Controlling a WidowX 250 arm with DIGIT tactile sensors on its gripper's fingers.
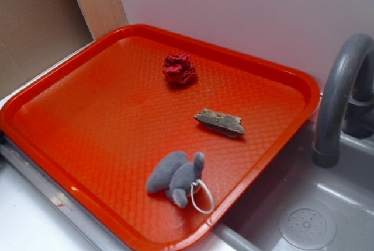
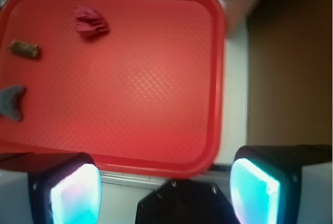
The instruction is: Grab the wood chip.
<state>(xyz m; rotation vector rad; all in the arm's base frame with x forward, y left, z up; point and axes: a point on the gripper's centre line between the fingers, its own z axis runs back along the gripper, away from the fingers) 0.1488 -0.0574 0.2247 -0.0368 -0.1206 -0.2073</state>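
An orange tray (image 1: 70, 117) with a textured, diamond-patterned floor is seen lying on a counter beside a grey sink (image 1: 327, 216) and its curved faucet (image 1: 342, 87). Three things are spread over the tray, each apart from the others. The wood chip (image 1: 220, 122) is found on the side of the tray nearest the faucet, lying flat on the tray floor and touched by nothing. In the exterior view its long axis runs roughly left to right, tilted slightly so that the right end sits lower in the picture — that end points toward the sink, the other toward the middle of the tray; both ends are jagged. A crumpled red paper ball (image 1: 179, 68) is placed farther back, near the wall, and a grey plush mouse (image 1: 175, 175) with a white loop rests near the front rim. In the wrist view the chip (image 2: 24, 49) is seen small at the far left edge, its long axis again close to horizontal, with the paper ball (image 2: 89, 22) to its right and part of the mouse (image 2: 13, 102) below it. The gripper (image 2: 166, 185) (only its two lit pads (image 2: 75, 195) are shown, at the bottom of that view) is held over the tray's near rim, well apart from the chip — the jaws are spread wide and nothing is held between them.
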